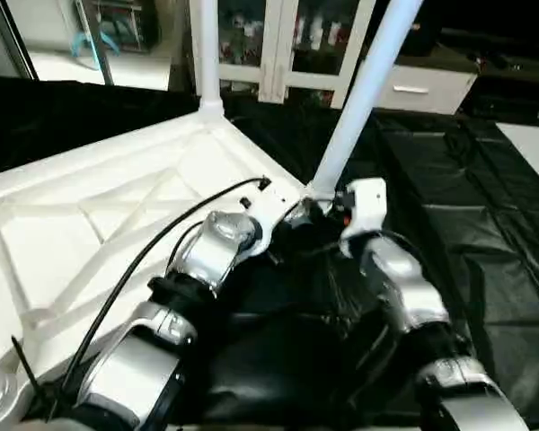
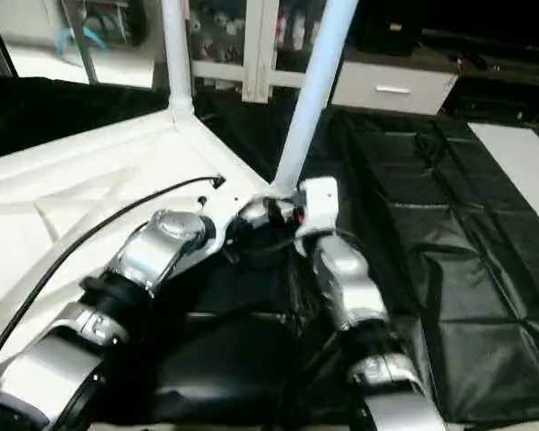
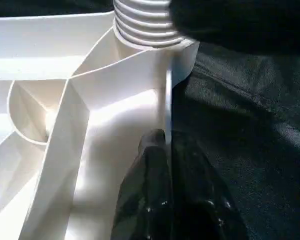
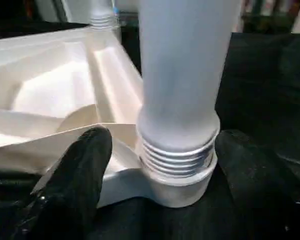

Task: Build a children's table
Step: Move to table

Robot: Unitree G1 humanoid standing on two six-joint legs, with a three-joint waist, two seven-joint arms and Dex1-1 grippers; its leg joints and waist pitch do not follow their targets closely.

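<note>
Silver forearms reach in: left gripper (image 3: pixel 166 150) pinches the white ribbed plastic tabletop's (image 1: pixel 117 206) rim; right gripper (image 4: pixel 162 150), open, straddles a tilted white tube leg (image 1: pixel 359 99).

Forearms: we see two silver, rounded metal shells, the left forearm (image 1: pixel 130 373) and the right forearm (image 1: pixel 404 292), each jointed with black collars.
Wrists: the left wrist housing (image 1: pixel 217 241) is a polished silver dome; the right wrist block (image 1: pixel 366 205) is white and boxy, with a small red spot beside it.
Cables: a thin black cable (image 1: pixel 153 247) arcs over our left arm.
Hands: the left hand (image 3: pixel 170 195) and the right hand (image 4: pixel 160 170) each carry two glossy black fingers (image 4: pixel 77 170) with rounded tips.
</note>
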